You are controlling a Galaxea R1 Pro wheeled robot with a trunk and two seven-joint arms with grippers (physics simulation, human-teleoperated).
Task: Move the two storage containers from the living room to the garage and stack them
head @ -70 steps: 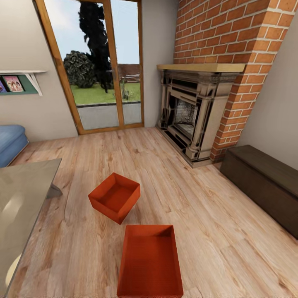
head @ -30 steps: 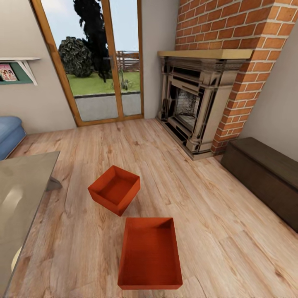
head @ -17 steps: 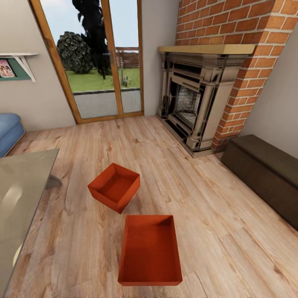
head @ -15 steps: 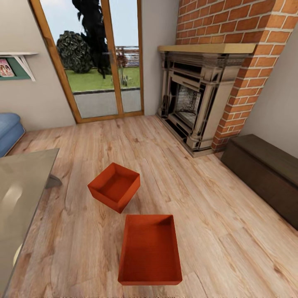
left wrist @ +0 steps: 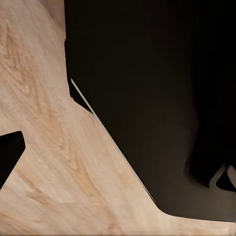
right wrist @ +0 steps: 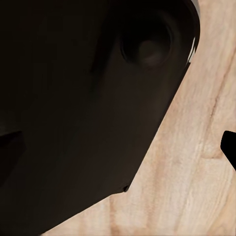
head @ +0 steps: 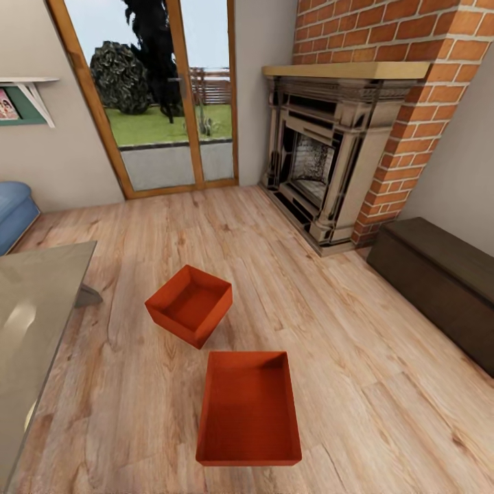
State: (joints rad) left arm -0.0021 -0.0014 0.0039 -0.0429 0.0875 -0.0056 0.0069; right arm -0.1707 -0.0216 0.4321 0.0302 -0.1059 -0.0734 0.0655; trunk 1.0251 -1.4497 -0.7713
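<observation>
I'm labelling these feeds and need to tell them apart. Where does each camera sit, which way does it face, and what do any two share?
Head view: on the robot's head, looking forward and down at two storage containers, fireplace and glass doors.
Left wrist view: near the left tool, facing the wood floor past a dark robot part.
Right wrist view: likewise, floor beside a dark part.
Shared: the light plank floor.

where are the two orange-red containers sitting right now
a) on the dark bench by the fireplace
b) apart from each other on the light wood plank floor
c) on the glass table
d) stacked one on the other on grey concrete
b: in the head view the near container and the far container both sit on the wood plank floor, a strip of floor between them.
</observation>
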